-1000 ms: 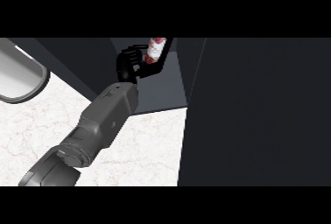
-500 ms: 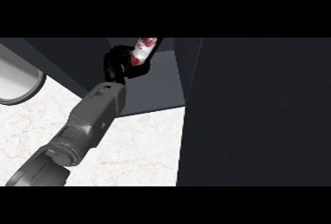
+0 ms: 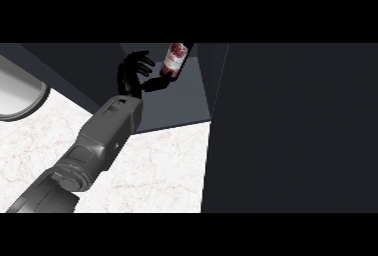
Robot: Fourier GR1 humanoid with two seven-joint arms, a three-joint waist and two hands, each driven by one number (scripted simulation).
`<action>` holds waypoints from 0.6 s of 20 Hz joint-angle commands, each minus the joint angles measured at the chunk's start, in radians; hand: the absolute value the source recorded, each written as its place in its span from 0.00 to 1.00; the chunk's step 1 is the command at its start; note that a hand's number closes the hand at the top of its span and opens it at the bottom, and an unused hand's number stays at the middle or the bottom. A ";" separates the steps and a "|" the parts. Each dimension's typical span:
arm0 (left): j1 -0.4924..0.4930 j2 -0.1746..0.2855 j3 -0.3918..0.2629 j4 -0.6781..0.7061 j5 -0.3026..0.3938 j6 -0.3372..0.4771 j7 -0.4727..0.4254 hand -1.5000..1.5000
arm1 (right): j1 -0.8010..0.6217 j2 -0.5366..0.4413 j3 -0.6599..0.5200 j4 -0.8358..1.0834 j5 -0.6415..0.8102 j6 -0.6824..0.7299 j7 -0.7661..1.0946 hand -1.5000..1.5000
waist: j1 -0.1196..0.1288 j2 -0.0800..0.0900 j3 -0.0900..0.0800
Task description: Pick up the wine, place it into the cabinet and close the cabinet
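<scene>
Wine (image 3: 174, 59): red-labelled bottle, slightly tilted, just right of my left hand (image 3: 133, 76), within the cabinet (image 3: 177, 107) opening. Fingers (image 3: 137, 61): spread but still bent, standing apart from the wine. My thumb reaches towards the bottle's lower end; I cannot tell whether it touches. Door (image 3: 295, 125): a dark panel, well right of the fingers. Table (image 3: 155, 172): white marble, below the fingers, under my forearm. Sink (image 3: 16, 95): well left of the fingers.
</scene>
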 commanded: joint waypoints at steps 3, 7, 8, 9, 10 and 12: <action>0.020 0.027 -0.005 0.013 -0.008 -0.025 0.029 0.00 | -0.006 0.004 -0.008 -0.016 -0.009 -0.008 -0.004 0.00 | 0.002 0.002 -0.003; 0.035 0.071 -0.013 0.013 -0.016 -0.073 0.033 0.00 | 0.007 0.004 -0.023 -0.014 -0.023 -0.001 -0.014 0.00 | 0.008 0.005 -0.002; 0.034 0.065 -0.003 0.013 -0.007 -0.076 0.030 0.00 | 0.015 0.003 -0.011 -0.018 -0.006 -0.003 -0.004 0.00 | 0.009 0.001 -0.003; 0.015 0.048 -0.010 0.013 -0.014 -0.059 0.047 0.00 | -0.002 -0.002 0.006 -0.018 -0.011 0.005 0.001 0.00 | 0.006 0.000 -0.003; 0.018 0.063 -0.005 0.013 -0.009 -0.067 0.031 0.00 | 0.012 0.005 -0.005 -0.028 -0.010 -0.007 0.002 0.00 | 0.006 -0.003 -0.003; 0.021 0.063 -0.007 0.013 -0.011 -0.078 0.015 0.00 | 0.005 0.000 -0.005 -0.010 -0.011 0.009 -0.015 0.00 | 0.017 0.001 -0.003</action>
